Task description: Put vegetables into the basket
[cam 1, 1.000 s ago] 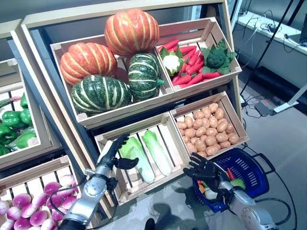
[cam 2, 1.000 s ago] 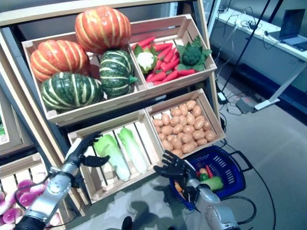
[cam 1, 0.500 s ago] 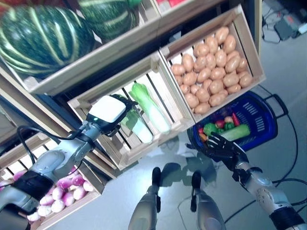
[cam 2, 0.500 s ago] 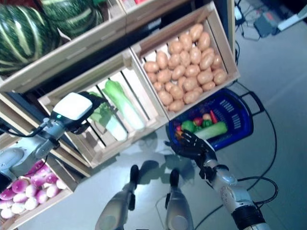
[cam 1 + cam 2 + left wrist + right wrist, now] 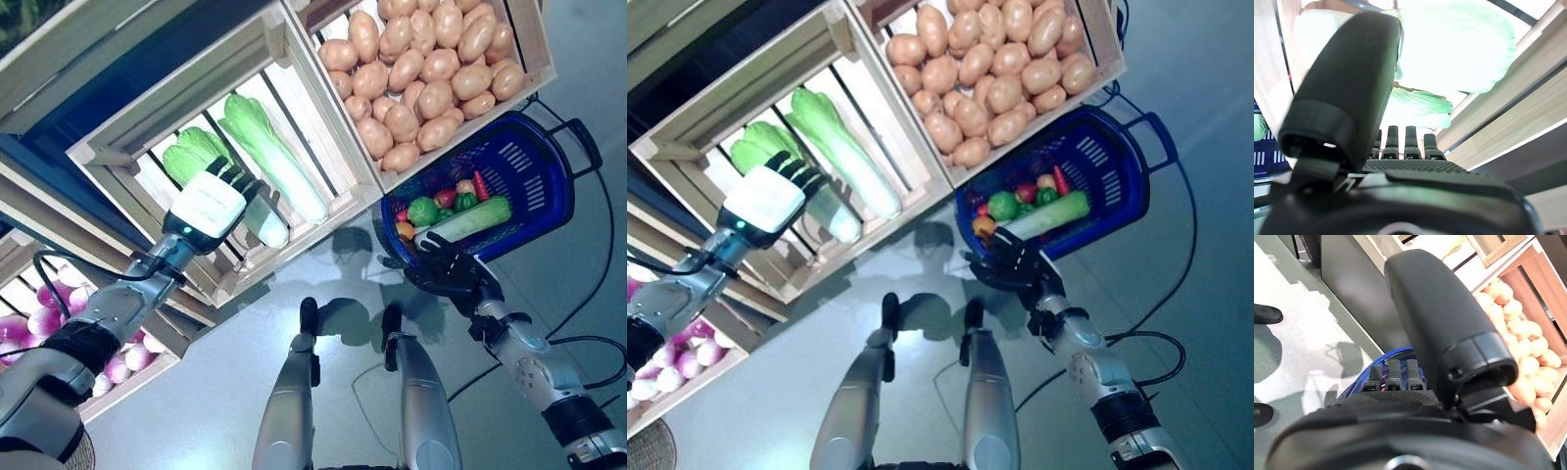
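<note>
My left hand [image 5: 209, 203] reaches into a slatted wooden crate [image 5: 110, 149] with its fingers straight, lying over a green leafy cabbage with a white stalk [image 5: 192, 157]. A second cabbage [image 5: 274, 168] lies beside it. The left wrist view shows the straight fingers [image 5: 1406, 143] with the cabbage leaves [image 5: 1449, 54] just past them. The blue basket [image 5: 534, 162] stands on the floor at the right. It holds a long green vegetable [image 5: 472, 220], a round green one [image 5: 422, 211] and small red and orange ones. My right hand [image 5: 453, 274] is open beside the basket's near rim [image 5: 1382, 357].
The wooden stand's crates rise at the top and left, with a potato crate [image 5: 534, 59] directly behind the basket. Grey floor [image 5: 176, 411] spreads in front of the stand.
The camera has tilted down towards the floor. My left hand has reached further into the crate and over the cabbage. My right hand stays by the basket's rim.
</note>
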